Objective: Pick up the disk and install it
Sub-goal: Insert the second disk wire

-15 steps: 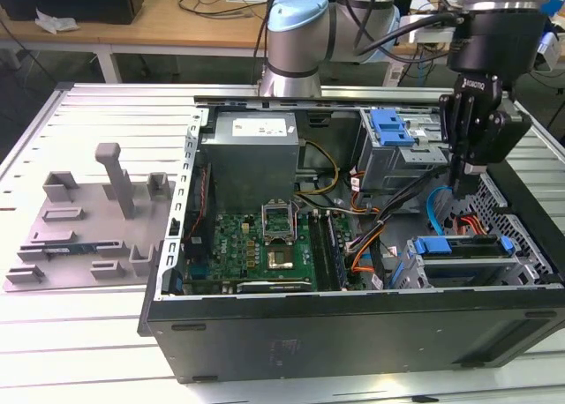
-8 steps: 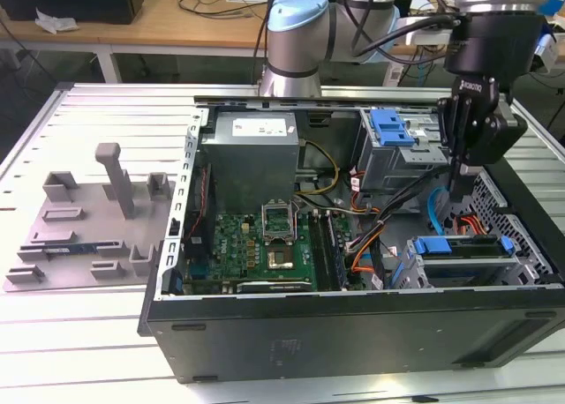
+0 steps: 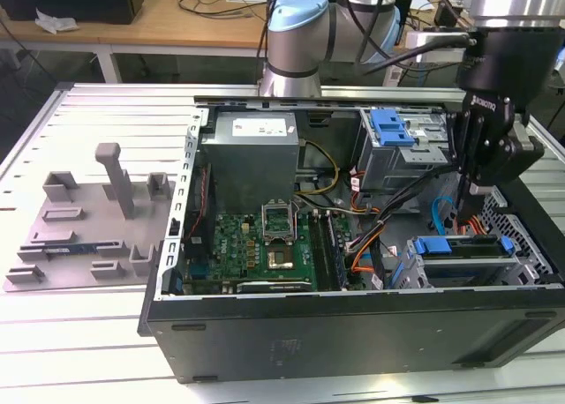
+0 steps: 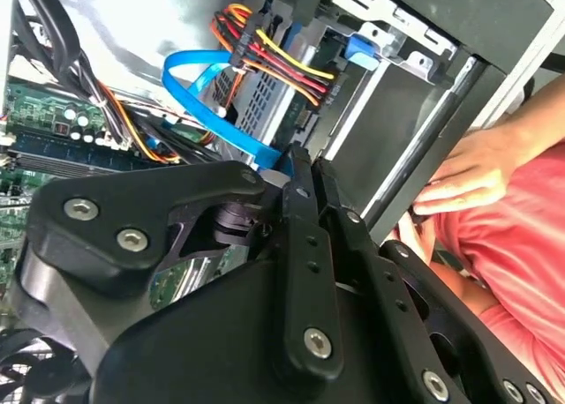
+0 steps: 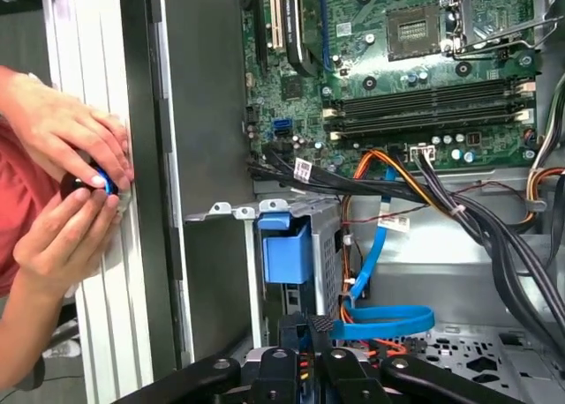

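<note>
The disk (image 3: 463, 245), dark in its bright blue bracket, sits in the lower drive bay at the case's front corner, on the exterior view's right. In the first wrist view the blue bracket (image 5: 284, 250) shows seated in the metal cage. My gripper (image 3: 459, 217) hangs just above and behind the bay, among the cables. In both wrist views its black fingers (image 5: 305, 326) (image 4: 300, 201) lie close together; the gripper (image 5: 318, 323) (image 4: 309, 166) is nearly shut on something thin. The blue bracket end (image 4: 362, 49) lies beyond the fingertips.
The open case holds a green motherboard (image 3: 265, 241), a grey power-supply box (image 3: 252, 157) and an upper cage with a blue latch (image 3: 391, 126). A blue data cable (image 5: 380, 320) and coloured power wires (image 4: 282, 64) loop near the fingers. A person's hands (image 5: 71, 183) work outside the case wall.
</note>
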Controlling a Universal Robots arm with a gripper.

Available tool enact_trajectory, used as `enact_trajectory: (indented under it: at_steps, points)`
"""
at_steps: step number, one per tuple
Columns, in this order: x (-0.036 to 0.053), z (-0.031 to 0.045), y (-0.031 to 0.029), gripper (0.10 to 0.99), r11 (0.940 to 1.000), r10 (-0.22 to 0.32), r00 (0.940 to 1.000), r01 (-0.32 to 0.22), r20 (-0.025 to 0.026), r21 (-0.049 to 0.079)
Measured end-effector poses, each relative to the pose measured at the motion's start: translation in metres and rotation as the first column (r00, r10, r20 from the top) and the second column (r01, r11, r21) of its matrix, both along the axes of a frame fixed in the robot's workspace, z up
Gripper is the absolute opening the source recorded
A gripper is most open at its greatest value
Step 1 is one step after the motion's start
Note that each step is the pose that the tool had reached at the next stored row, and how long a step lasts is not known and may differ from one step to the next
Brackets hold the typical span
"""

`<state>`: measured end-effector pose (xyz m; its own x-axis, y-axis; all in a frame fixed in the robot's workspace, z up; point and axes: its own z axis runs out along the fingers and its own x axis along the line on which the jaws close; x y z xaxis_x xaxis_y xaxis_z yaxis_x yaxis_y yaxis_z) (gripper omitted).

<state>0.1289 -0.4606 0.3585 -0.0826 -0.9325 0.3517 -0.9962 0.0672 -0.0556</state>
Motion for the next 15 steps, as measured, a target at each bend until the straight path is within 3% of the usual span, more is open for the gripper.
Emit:
enact_trajectory:
  at_steps: [4, 9, 12, 15]
  points:
    - [0.0, 0.0, -0.0085, 0.165, 0.9989, 0.0, 1.0, 0.0, 0.0094, 0.047]
    - [-0.0001, 0.0, -0.0185, 0.165, 0.9943, -0.001, 0.9999, -0.001, 0.017, 0.106]
    - [-0.0001, -0.0001, -0.0282, 0.165, 0.9883, -0.002, 0.9997, -0.001, 0.0227, 0.153]
    - [-0.0001, -0.0002, -0.0347, 0.165, 0.9833, -0.003, 0.9996, -0.002, 0.0274, 0.182]
